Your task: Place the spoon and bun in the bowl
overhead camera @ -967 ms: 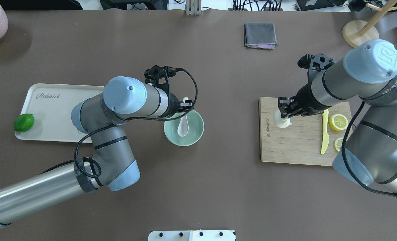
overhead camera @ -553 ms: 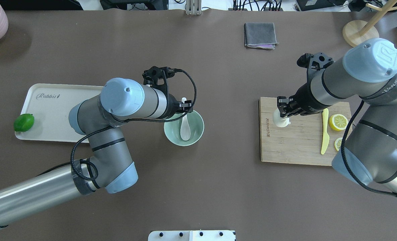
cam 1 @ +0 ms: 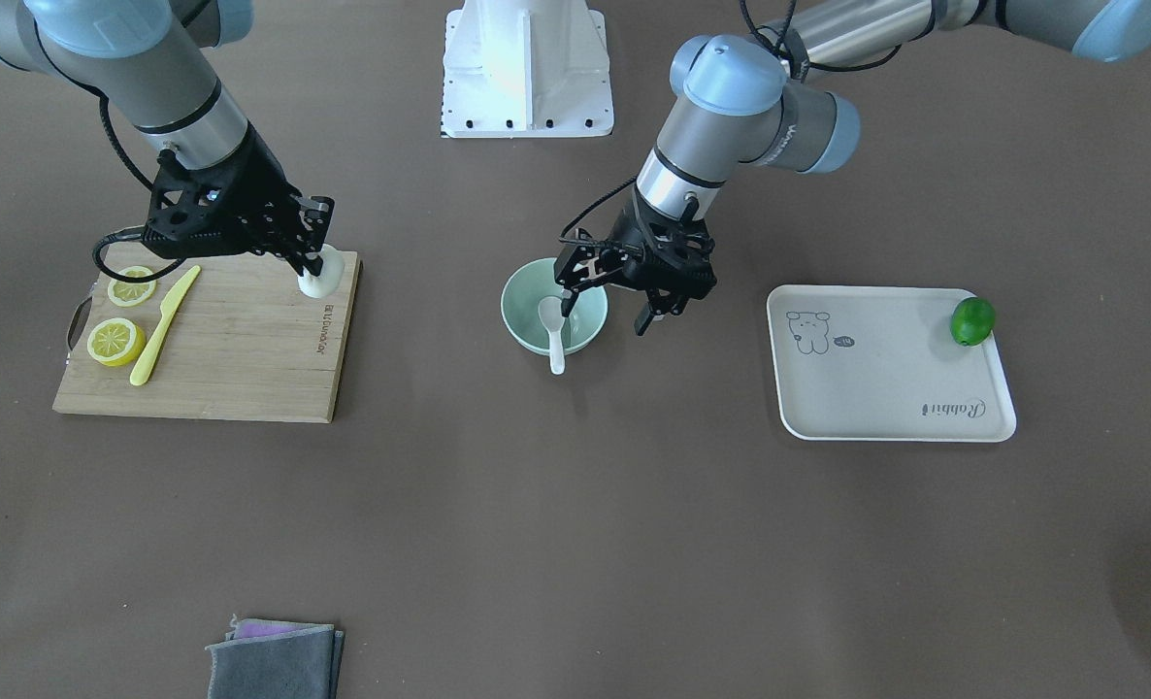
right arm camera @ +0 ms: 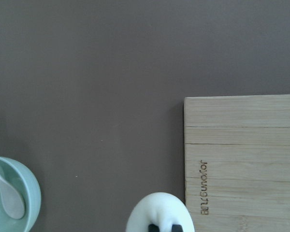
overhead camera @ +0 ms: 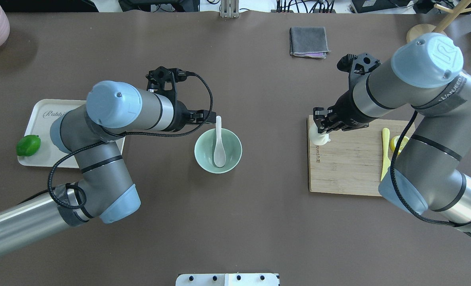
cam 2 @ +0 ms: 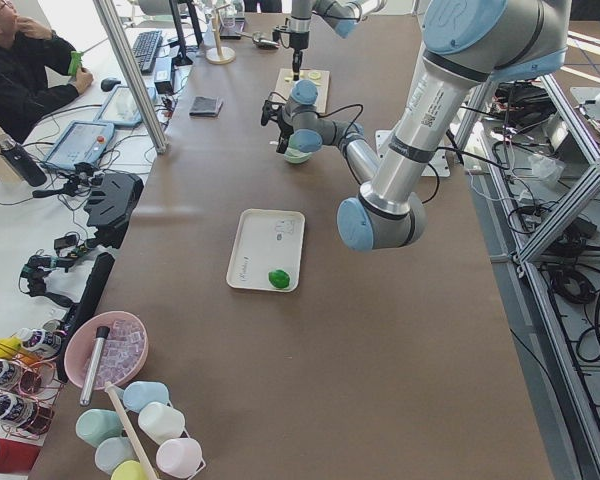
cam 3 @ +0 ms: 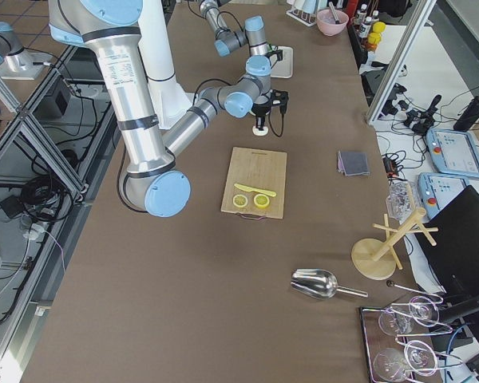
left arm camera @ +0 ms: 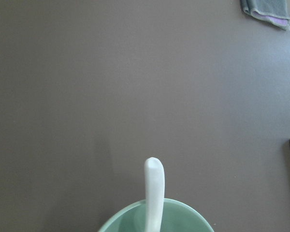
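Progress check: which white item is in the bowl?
The spoon, lying in the bowl; the bun is in the right gripper, by the board.

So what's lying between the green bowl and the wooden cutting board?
Nothing: in the overhead view only bare brown table separates the bowl and the cutting board.

A long bench [overhead camera: 259, 238] under a dull brown cover runs down the room, with aluminium posts [cam 2: 132, 75] at its edge. Beside it a white desk [cam 2: 10, 230] carries a keyboard [cam 2: 145, 48]. The floor [cam 3: 24, 9] shows reddish tile.
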Available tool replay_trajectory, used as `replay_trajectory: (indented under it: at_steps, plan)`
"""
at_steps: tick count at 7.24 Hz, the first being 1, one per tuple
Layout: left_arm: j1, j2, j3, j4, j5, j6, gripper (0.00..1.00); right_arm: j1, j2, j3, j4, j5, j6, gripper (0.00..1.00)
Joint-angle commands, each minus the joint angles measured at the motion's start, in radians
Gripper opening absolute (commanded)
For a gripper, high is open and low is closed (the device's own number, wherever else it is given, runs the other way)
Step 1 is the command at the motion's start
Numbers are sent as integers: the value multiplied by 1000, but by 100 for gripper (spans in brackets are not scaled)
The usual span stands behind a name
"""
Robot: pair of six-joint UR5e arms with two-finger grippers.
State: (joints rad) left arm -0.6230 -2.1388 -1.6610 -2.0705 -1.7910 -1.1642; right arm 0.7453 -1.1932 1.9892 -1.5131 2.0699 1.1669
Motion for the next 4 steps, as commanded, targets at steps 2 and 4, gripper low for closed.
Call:
replay_trajectory:
  at_steps: [2, 4]
  plan:
    - [-211, 115, -42, 130, -84, 422, 98, -35, 192, -102, -27, -13, 0, 0]
    - [-341, 199, -42, 123, -94, 523, 98, -72, 344, -250, -15, -66, -1, 0]
